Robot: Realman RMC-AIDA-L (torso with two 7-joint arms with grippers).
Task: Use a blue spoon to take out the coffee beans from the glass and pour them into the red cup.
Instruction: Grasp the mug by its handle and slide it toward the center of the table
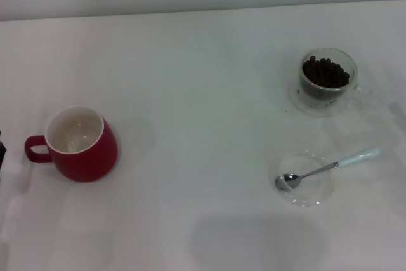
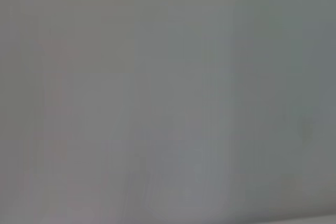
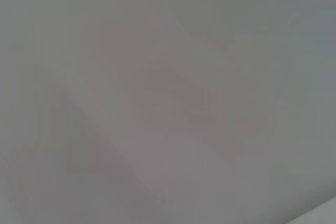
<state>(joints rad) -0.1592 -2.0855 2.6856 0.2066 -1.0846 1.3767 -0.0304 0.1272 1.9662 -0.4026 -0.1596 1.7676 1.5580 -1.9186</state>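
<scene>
From the head camera I see a white table point(image 1: 190, 93) with the task's things spread across it. The red cup point(image 1: 81, 144) stands upright on the left side, its loop handle pointing toward the left edge and its white inside open to view. Well apart from it, on the far right, the glass point(image 1: 328, 75) sits on its clear saucer point(image 1: 298, 101), and the coffee beans point(image 1: 325, 72) lie heaped inside it, dark against the clear wall. Nearer to me on the right, a flat clear round dish point(image 1: 312, 196) rests on the table, and the blue spoon point(image 1: 327, 168) lies across it: the metal bowl sits inside the dish, while the pale blue handle reaches out over the rim, up and to the right.

I can read no brand, label or writing on any of these things.

Neither pincer shows in any view, so I cannot tell whether either one is released or clenched. Both wrist cameras give me only a plain grey-white surface.
</scene>
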